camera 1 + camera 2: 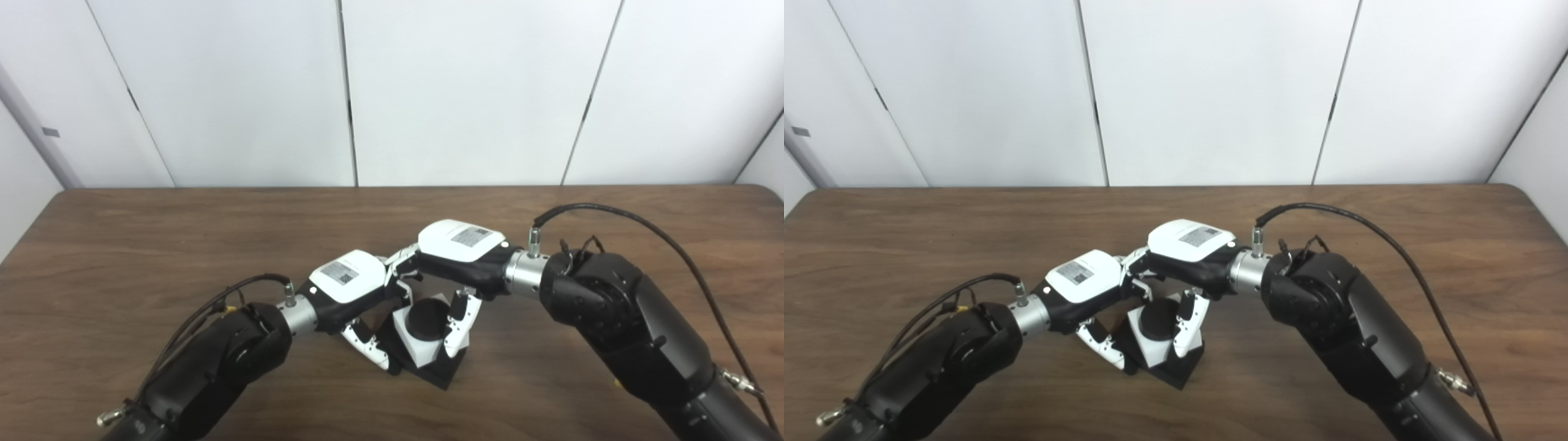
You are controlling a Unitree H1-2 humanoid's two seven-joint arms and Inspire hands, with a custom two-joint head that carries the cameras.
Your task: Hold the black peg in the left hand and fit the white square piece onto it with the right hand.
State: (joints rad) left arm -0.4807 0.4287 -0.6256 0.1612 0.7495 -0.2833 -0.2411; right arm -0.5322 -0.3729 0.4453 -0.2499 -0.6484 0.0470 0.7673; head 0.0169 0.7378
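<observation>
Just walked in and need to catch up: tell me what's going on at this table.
A two-armed humanoid is fitting parts together on a wooden table. Its left hand grips the black peg piece at its base, tilted on the table. Its right hand holds the white square piece, which already sits around the round black peg; how far down it is seated is hard to tell.
</observation>
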